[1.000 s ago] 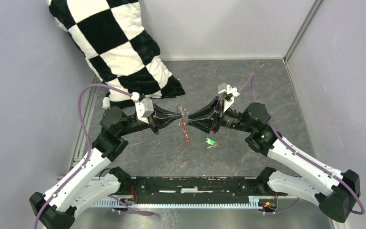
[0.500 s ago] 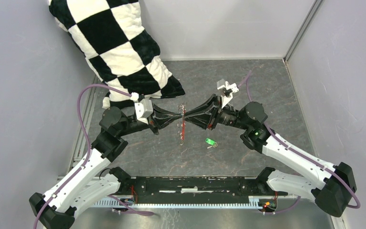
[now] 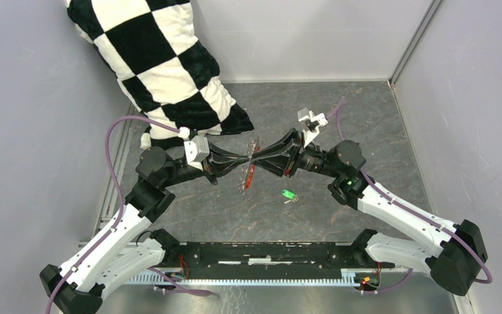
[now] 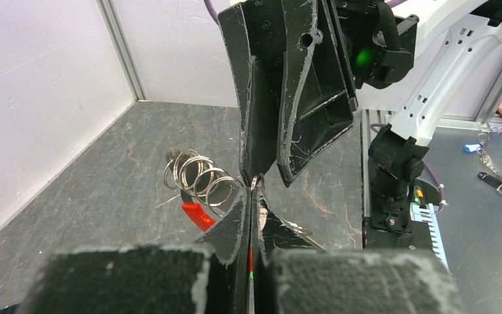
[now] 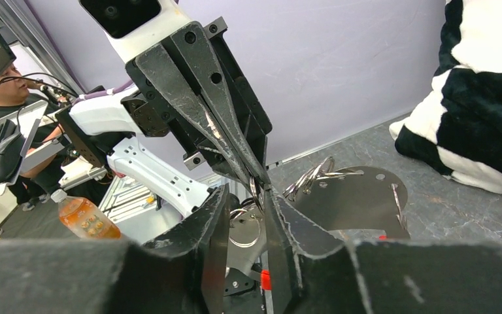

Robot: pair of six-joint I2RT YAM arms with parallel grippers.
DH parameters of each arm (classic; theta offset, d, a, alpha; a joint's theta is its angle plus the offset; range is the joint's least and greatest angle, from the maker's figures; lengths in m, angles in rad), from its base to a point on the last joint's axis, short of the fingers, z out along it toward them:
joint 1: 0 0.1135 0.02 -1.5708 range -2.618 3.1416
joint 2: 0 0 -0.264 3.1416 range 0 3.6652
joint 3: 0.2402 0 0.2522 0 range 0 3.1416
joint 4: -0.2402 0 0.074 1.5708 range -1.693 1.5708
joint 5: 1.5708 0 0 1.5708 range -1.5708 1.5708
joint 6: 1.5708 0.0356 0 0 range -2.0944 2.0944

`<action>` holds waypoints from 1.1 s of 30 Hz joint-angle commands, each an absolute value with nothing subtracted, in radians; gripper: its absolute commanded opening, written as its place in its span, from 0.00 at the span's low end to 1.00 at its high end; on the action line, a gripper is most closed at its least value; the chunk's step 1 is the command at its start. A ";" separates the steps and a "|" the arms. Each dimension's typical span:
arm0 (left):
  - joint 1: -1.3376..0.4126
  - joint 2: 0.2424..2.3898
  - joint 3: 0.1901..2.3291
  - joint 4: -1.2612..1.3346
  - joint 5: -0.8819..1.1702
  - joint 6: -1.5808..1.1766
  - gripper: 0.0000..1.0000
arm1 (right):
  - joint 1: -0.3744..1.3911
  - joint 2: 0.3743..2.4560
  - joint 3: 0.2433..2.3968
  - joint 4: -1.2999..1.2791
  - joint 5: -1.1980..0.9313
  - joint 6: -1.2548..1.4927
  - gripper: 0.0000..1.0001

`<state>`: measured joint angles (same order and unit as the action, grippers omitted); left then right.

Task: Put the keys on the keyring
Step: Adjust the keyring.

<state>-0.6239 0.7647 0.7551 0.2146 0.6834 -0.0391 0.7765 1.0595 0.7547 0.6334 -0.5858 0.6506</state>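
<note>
On the grey stone-patterned table (image 3: pixel 340 111), walled in by pale panels, we see a black-and-white chequered cushion (image 3: pixel 163 65) slumped in the far left corner, its lower end resting on the surface. In front of it the left arm (image 3: pixel 124 222) and the right arm (image 3: pixel 399 212) reach inward from their bases at the near edge and meet nose to nose above the middle of the table. The left gripper (image 3: pixel 245 159) has its fingers pressed together, pinching a thin ring of the keyring (image 3: pixel 249 175) at their very tips. The right gripper (image 3: pixel 260 156) faces it tip to tip. Its fingers stand a little apart on either side of the same ring, and we cannot tell whether they are gripping it. The keyring is held clear of the table between the two grippers. From the left wrist we see its chain of silvery rings (image 4: pixel 196 178) fanning to one side, with the red tag (image 4: pixel 198 214) hanging below them. The green-headed key (image 3: pixel 289 194) lies flat on the table, alone, just to the right of the tag, nearer the arm bases, touched by neither gripper
</note>
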 commanded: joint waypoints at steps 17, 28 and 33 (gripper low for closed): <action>-0.621 0.759 0.802 0.248 0.671 -0.049 0.02 | 0.775 1.045 0.719 0.665 -0.598 0.665 0.25; -0.621 0.756 0.780 0.238 0.680 -0.038 0.02 | 0.777 1.043 0.727 0.716 -0.586 0.679 0.09; -0.621 0.759 0.780 0.247 0.675 -0.046 0.02 | 0.775 1.048 0.716 0.740 -0.576 0.702 0.31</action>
<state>-0.6239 0.7643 0.7586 0.2153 0.6827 -0.0391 0.7761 1.0595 0.7151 0.6544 -0.5835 0.6830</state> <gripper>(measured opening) 0.022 0.289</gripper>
